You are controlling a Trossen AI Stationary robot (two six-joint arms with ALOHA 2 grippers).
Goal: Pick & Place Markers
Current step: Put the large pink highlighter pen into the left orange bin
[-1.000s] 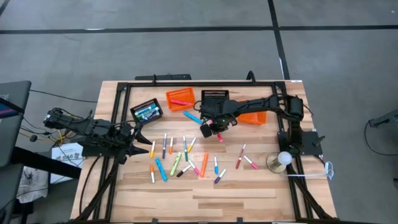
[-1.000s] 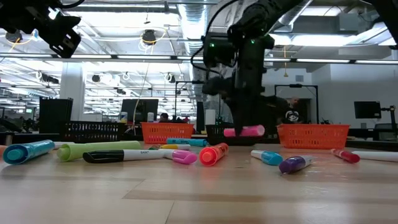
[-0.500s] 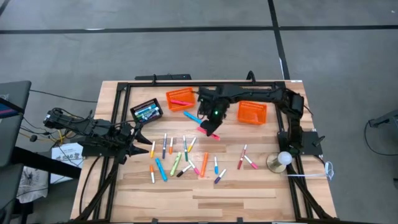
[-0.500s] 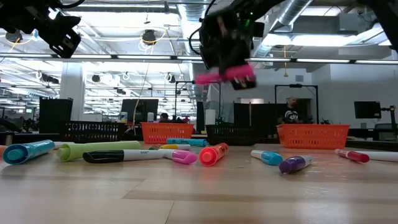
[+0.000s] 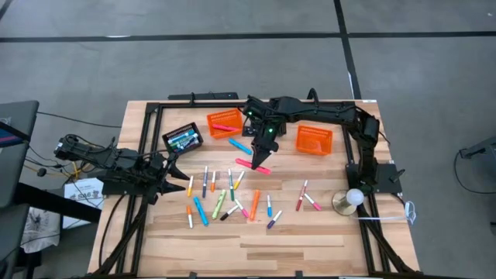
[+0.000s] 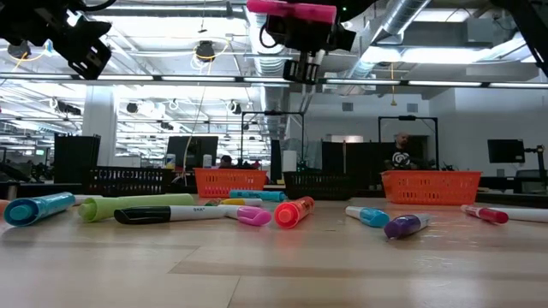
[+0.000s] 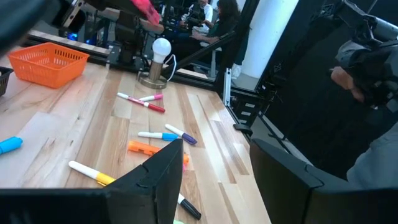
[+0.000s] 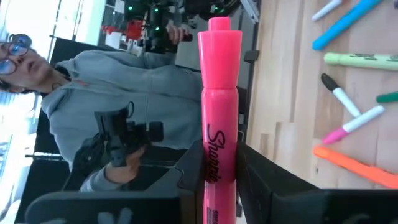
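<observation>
Several markers (image 5: pixel 229 198) in many colours lie flat and scattered on the wooden table (image 5: pixel 310 240). My right gripper (image 5: pixel 260 159) is high over the table's middle, shut on a pink marker (image 5: pixel 254 165), which shows at the top of the low view (image 6: pixel 291 10) and upright in the right wrist view (image 8: pixel 219 93). My left gripper (image 5: pixel 174 177) waits open at the table's left edge, with nothing between its fingers (image 7: pixel 165 180). My right gripper pinches the pink marker's printed barrel (image 8: pixel 217 155) between its two fingers (image 8: pixel 193 171). The fingers come from the table's far side, almost level, and lie across the marker. The marker is level and lifted well clear of the table.
Two orange mesh baskets (image 5: pixel 224 124) (image 5: pixel 314 139) and two black ones (image 5: pixel 183 139) stand toward the far edge. A bulb lamp (image 5: pixel 353 199) stands at the right. A black frame (image 5: pixel 147 139) borders the table. A person in grey (image 8: pixel 124 93) stands beyond the table.
My right gripper has risen high above the table with the pink marker and has tipped from pointing down to almost level while rolling. The marker, which hung low over the table near the baskets, is now lifted far up and lies level.
</observation>
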